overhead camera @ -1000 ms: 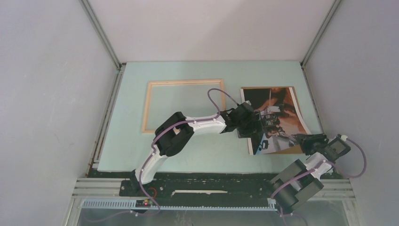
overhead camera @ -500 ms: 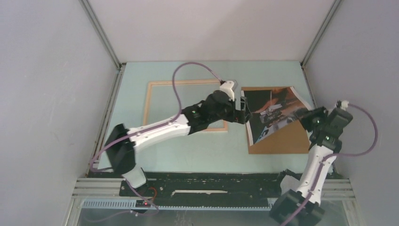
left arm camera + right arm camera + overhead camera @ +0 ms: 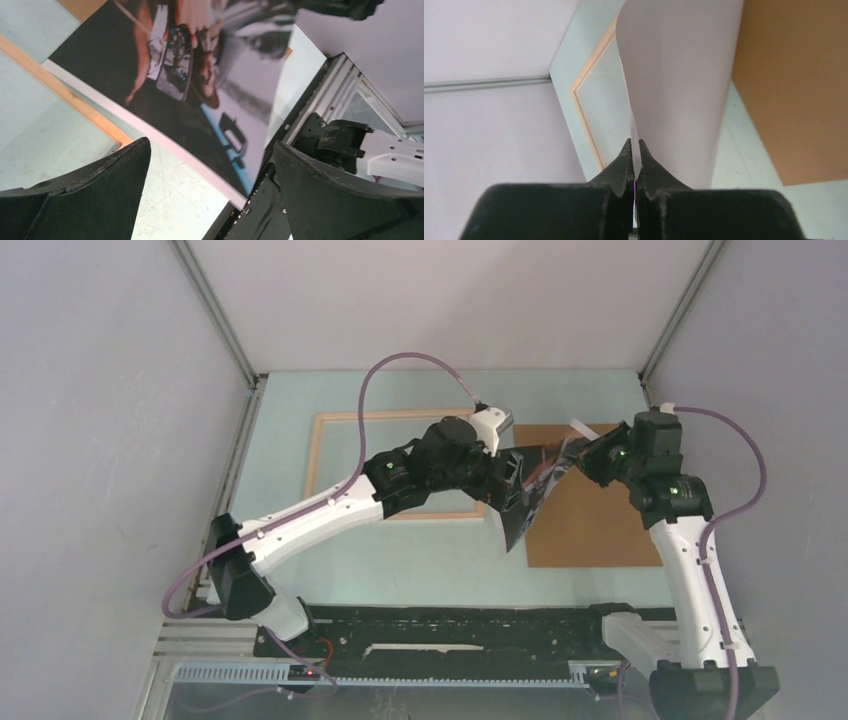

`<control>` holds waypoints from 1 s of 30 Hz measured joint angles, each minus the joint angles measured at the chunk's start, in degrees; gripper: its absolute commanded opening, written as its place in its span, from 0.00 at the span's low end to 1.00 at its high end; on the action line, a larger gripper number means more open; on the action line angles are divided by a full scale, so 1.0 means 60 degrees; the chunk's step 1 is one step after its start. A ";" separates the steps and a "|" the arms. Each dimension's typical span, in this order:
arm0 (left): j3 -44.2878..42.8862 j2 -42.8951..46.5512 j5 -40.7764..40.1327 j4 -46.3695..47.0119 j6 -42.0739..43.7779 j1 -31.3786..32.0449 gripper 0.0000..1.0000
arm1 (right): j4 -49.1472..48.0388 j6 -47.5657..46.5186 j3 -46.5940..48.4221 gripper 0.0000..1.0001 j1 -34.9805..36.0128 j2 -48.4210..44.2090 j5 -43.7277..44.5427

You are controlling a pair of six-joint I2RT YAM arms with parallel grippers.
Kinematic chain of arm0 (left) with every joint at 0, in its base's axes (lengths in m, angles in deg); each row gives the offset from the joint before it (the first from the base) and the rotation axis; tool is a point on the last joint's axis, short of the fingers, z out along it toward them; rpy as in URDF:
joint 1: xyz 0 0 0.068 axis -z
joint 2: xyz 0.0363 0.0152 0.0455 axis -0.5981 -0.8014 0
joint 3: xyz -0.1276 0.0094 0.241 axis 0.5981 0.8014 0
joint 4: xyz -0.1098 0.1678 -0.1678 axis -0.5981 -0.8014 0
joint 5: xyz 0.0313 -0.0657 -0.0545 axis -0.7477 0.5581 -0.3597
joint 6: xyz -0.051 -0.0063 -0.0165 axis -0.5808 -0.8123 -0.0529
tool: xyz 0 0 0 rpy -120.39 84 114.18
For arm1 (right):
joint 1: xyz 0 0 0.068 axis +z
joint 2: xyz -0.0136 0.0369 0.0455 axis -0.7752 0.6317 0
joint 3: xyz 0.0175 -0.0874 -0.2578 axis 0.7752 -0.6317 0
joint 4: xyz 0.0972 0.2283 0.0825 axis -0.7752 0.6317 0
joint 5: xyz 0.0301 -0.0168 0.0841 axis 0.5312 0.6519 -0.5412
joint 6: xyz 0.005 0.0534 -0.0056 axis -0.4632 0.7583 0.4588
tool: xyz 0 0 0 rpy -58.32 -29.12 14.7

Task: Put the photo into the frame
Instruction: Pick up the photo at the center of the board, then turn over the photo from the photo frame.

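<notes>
The photo (image 3: 520,520) was not yet in the frame (image 3: 318,470). In the overhead view it hung clear of the bench (image 3: 400,560) as a curling sheet, dark picture side toward the left arm, pale back toward the right. The right hand (image 3: 590,452) was clenched on its far edge; the right wrist view showed both fingers pinched tight on the thin sheet (image 3: 674,75).

The left hand (image 3: 508,480) stood released and wide apart at about 9 o'clock of the photo. Its wrist view looked onto the printed face (image 3: 190,85) between its fingers, with no grip on it.

A brown board (image 3: 600,520) lay flat on the bench at about 4 o'clock of the photo, apart from the sheet. The frame lay flat, pale wood upward, at roughly 9 o'clock of the photo, partly beneath the left arm, with nothing showing inside it.

By my reading, the pickup was done. Carrying the sheet across, flattening it and seating it inside the frame remained.
</notes>
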 measured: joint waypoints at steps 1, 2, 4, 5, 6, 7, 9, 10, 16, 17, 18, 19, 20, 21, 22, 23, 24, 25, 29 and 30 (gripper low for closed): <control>-0.0270 -0.0120 -0.0025 -0.0244 0.0047 0.0095 0.98 | 0.0102 0.0193 0.0076 0.00 0.0273 0.0025 0.0204; -0.0554 -0.0237 -0.0095 -0.0488 0.0058 0.0222 0.96 | 0.0186 0.0393 0.0153 0.00 0.0590 0.0047 0.0452; -0.1035 -0.0441 -0.0277 -0.0878 0.0040 0.0488 0.95 | 0.0328 0.0736 0.0306 0.00 0.1086 0.0095 0.0896; -0.1246 -0.0528 -0.0401 -0.1024 0.0033 0.0637 0.95 | 0.0375 0.0889 0.0372 0.00 0.1286 0.0113 0.1126; -0.1384 -0.0583 -0.0506 -0.1122 0.0036 0.0790 0.95 | 0.0433 0.1078 0.0441 0.00 0.1537 0.0117 0.1432; -0.1446 -0.0612 -0.0659 -0.1195 0.0036 0.0922 0.92 | 0.0492 0.1191 0.0492 0.00 0.1650 0.0117 0.1592; -0.1523 -0.0674 -0.0925 -0.1392 0.0040 0.1118 0.88 | 0.0619 0.1392 0.0590 0.00 0.1825 0.0117 0.1872; -0.1606 -0.0754 -0.1064 -0.1541 0.0044 0.1224 0.87 | 0.0729 0.1490 0.0670 0.00 0.1891 0.0124 0.2022; -0.2546 -0.1749 -0.2477 -0.2430 0.0135 0.1814 0.75 | 0.1137 0.1909 0.0936 0.00 0.2047 -0.0069 0.2816; -0.2750 -0.1934 -0.2739 -0.2579 0.0153 0.1923 0.72 | 0.1228 0.1949 0.0969 0.00 0.2047 -0.0142 0.2947; -0.2911 -0.2087 -0.2980 -0.2692 0.0193 0.2025 0.69 | 0.1322 0.1993 0.0991 0.00 0.2051 -0.0240 0.3089; -0.3024 -0.2204 -0.3202 -0.2787 0.0219 0.2109 0.65 | 0.1395 0.2036 0.1002 0.00 0.2055 -0.0353 0.3235; -0.3085 -0.2266 -0.3366 -0.2852 0.0233 0.2160 0.61 | 0.1494 0.2084 0.1027 0.00 0.2055 -0.0477 0.3373; -0.3140 -0.2320 -0.3534 -0.2922 0.0273 0.2218 0.58 | 0.1566 0.2102 0.1053 0.00 0.2055 -0.0561 0.3461; -0.3184 -0.2350 -0.3712 -0.3002 0.0302 0.2269 0.56 | 0.1679 0.2124 0.1122 0.00 0.2055 -0.0637 0.3541; -0.3198 -0.2357 -0.3850 -0.3045 0.0310 0.2302 0.54 | 0.1759 0.2135 0.1184 0.00 0.2055 -0.0692 0.3610; -0.3224 -0.2357 -0.4003 -0.3115 0.0353 0.2317 0.49 | 0.1832 0.2146 0.1249 0.00 0.2055 -0.0736 0.3672; -0.3257 -0.2361 -0.4102 -0.3151 0.0368 0.2324 0.45 | 0.1891 0.2160 0.1308 0.00 0.2055 -0.0776 0.3727; -0.3654 -0.2470 -0.4528 -0.3381 0.0525 0.2320 0.26 | 0.1974 0.2193 0.1348 0.00 0.2055 -0.0947 0.3880; -0.3756 -0.2488 -0.4634 -0.3432 0.0565 0.2320 0.20 | 0.2011 0.2189 0.1359 0.00 0.2055 -0.0973 0.3916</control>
